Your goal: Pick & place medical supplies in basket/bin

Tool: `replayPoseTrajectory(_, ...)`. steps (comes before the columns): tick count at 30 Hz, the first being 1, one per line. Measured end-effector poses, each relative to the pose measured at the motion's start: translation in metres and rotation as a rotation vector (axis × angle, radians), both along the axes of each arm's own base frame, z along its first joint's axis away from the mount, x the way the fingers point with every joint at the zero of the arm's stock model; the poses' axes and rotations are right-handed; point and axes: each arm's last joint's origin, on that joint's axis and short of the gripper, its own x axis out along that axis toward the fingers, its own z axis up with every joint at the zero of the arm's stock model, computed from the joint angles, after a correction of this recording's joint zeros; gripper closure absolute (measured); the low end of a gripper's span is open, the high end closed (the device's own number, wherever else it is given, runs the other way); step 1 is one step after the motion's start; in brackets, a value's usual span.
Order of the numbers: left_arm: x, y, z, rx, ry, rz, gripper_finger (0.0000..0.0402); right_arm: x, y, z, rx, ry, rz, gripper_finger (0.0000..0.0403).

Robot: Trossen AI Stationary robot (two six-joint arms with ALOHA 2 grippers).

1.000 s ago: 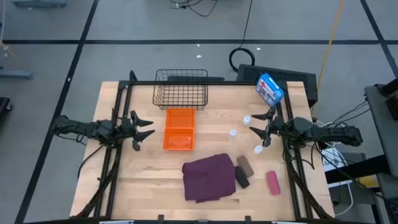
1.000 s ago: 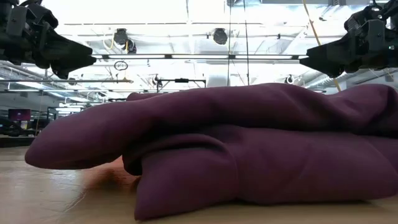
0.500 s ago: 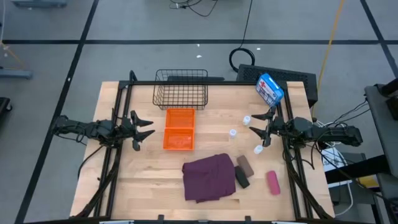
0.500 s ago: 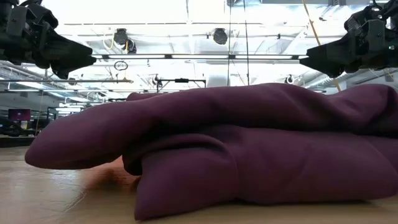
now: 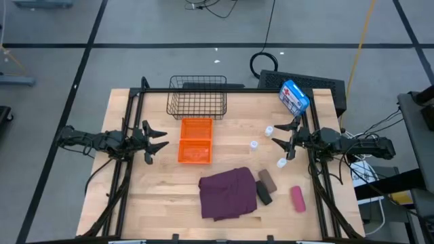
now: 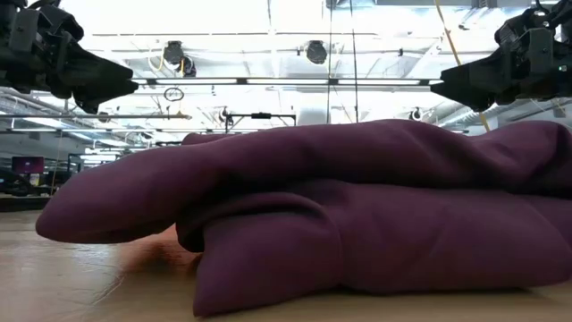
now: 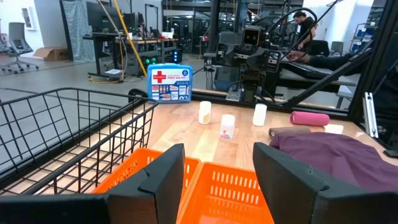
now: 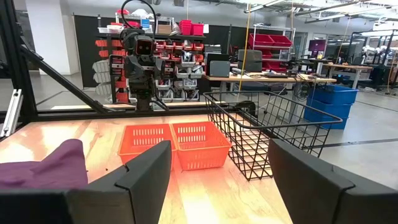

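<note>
Now the right gripper (image 5: 283,139) is hovering with fingers apart among the vials (image 5: 281,162) by the table's right edge — nearer than the left gripper (image 5: 157,141), likewise parted, beside the bin (image 5: 196,140).

1. A robotics lab or workshop: red plastic storage bins (image 8: 191,27) on shelving at the right wrist view's top centre.
2. Workbenches and a blue crate (image 8: 333,101) at its right edge.
3. Ceiling-hung lamps (image 6: 315,51) at the low view's top.

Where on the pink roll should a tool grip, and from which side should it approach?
Grip the pink roll across its narrow middle, coming straight down from above. It lies flat on the table, apart from the other rolls, with its long sides exposed, so fingers likely fit on both. The right tool, open, is nearer.
</note>
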Motion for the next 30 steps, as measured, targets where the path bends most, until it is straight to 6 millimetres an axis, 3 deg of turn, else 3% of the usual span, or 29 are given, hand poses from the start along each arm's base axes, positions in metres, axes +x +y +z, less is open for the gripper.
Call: replayPoseTrajectory(30, 0.0000, 0.0000, 0.0001, 0.000, -0.001, 0.000, 0.0201, 0.0000, 0.0000, 0.0000, 0.000, 0.000, 0.000, 0.0143)
